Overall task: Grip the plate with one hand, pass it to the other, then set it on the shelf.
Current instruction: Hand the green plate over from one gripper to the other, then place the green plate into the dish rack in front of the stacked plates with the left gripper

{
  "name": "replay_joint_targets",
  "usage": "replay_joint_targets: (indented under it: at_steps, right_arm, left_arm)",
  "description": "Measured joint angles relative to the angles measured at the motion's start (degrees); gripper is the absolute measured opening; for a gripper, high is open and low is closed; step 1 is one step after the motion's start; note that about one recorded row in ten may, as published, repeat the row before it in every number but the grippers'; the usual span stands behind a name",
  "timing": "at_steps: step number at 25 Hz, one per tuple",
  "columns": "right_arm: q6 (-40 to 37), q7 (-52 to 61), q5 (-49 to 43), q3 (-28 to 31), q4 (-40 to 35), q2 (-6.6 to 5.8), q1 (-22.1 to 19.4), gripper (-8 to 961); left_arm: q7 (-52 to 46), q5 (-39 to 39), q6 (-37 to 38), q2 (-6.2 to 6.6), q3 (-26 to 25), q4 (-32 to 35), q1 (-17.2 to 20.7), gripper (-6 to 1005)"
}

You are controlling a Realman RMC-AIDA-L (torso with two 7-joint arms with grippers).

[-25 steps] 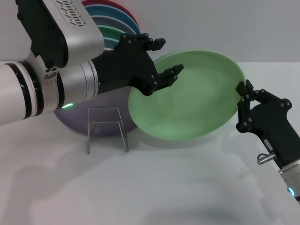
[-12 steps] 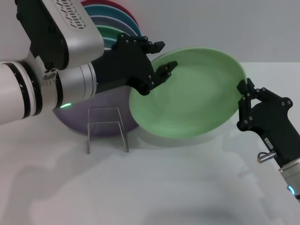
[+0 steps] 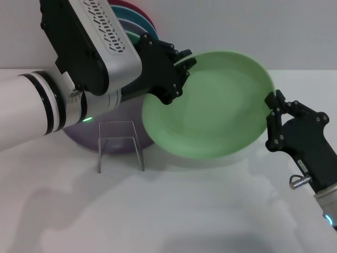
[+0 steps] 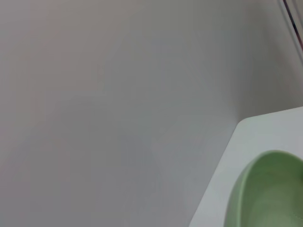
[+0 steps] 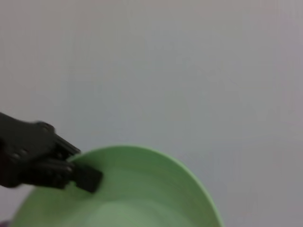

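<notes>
Table (image 3: 174, 211) (white, against pale wall (image 4: 118, 94)) bears wire shelf (image 3: 120, 143).

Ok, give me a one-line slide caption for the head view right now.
Mid-handover: right gripper pinches the mint plate rim, left gripper at its opposite edge, above the wire rack.

**Legible markings: none found**

No text, label, brand name, number or sign can be read in any of the three views. The grey perforated cover (image 3: 108, 32) on the white-and-black left arm carries only a pattern of slotted openings, not lettering. The round light mint-green matte plate (image 3: 210, 105) is plain on its visible face. The black multi-jointed right gripper (image 3: 276, 108) and its wrist bear no readable marking. The small green light (image 3: 87, 119) on the left arm and the blue light (image 3: 329, 219) on the right wrist are plain glowing indicators, without characters.
</notes>
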Motion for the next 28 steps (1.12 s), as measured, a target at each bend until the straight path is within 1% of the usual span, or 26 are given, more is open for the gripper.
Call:
replay_joint_targets:
  at_steps: [2,4,7,9,10,11,12,13,14,15,16,17,18,19,21,22,23,26,28]
  right_arm:
    - [-1.97,-0.1,-0.01,-0.57,0.03,0.02,-0.82,140]
    - [-2.05,-0.1,0.05,-0.59,-0.02,0.03,-0.96,142]
    - [-3.34,0.25,0.27,-0.36,0.1,0.0,-2.21,144]
    - [-4.4,0.28,0.27,-0.33,0.08,-0.01,-2.8,227]
    - [-8.33,0.5,0.27,-0.29,-0.1,-0.03,-4.49,269]
    - [-8.33,0.5,0.27,-0.29,-0.1,-0.03,-4.49,310]
    - [-13.16,1.19,0.39,0.12,-0.45,-0.04,-6.75,352]
    - [-13.16,1.19,0.39,0.12,-0.45,-0.04,-6.75,379]
    - [-15.8,1.72,0.51,0.6,-0.78,-0.07,-7.95,406]
    - [-20.94,3.71,1.32,2.26,-1.71,-0.05,-10.1,432]
    - [-20.94,3.71,1.32,2.26,-1.71,-0.05,-10.1,459]
    - [-23.35,5.13,2.0,3.11,-2.34,0.0,-11.0,486]
    - [-25.33,6.64,2.88,3.64,-3.08,0.04,-11.61,513]
    - [-26.97,8.11,3.76,3.91,-3.88,0.04,-12.0,539]
    - [-28.59,10.47,5.36,3.97,-5.56,0.01,-12.15,593]
    - [-29.15,11.87,6.17,3.97,-6.82,0.02,-11.95,615]
    - [-29.15,11.87,6.17,3.97,-6.82,0.02,-11.95,636]
    - [-28.99,12.44,6.35,4.0,-7.47,0.1,-11.58,701]
    - [-28.86,12.52,6.37,4.06,-7.55,0.09,-11.22,701]
  left_arm:
    - [0.02,-0.02,0.03,0.01,0.16,-0.06,-0.28,119]
    - [0.02,-0.05,0.07,0.0,0.15,-0.06,-0.35,82]
    - [0.02,-0.26,0.19,-0.01,-0.05,-0.09,-0.53,82]
    - [0.02,-0.34,0.22,-0.02,-0.11,-0.37,-0.5,81]
    - [0.02,-0.61,0.65,-0.05,-0.27,-1.22,-0.02,81]
    - [0.02,-0.61,0.65,-0.05,-0.27,-1.22,-0.02,81]
    - [0.38,-1.68,2.64,0.0,-0.25,-2.36,1.3,81]
    - [0.38,-1.68,2.64,0.0,-0.25,-2.36,1.3,81]
    - [1.18,-2.63,4.31,0.07,-0.18,-2.76,2.06,81]
    - [5.08,-6.12,9.63,0.12,0.45,-3.58,4.27,81]
    - [5.08,-6.12,9.63,0.12,0.45,-3.58,4.27,81]
    - [10.43,-9.85,16.38,0.06,2.44,-4.67,6.73,81]
    - [10.43,-9.85,16.38,0.06,2.44,-4.67,6.73,80]
    - [13.29,-11.44,20.81,0.06,3.89,-5.32,7.86,80]
    - [17.44,-12.0,30.11,0.22,8.05,-6.24,9.66,80]
    - [19.35,-9.64,39.16,0.45,12.62,-6.52,10.37,80]
    - [19.35,-9.64,39.16,0.45,12.62,-6.52,10.37,80]
    - [18.69,-2.64,52.16,1.03,19.47,-5.56,10.38,81]
    - [14.77,4.83,64.77,2.33,25.32,-2.47,9.52,82]
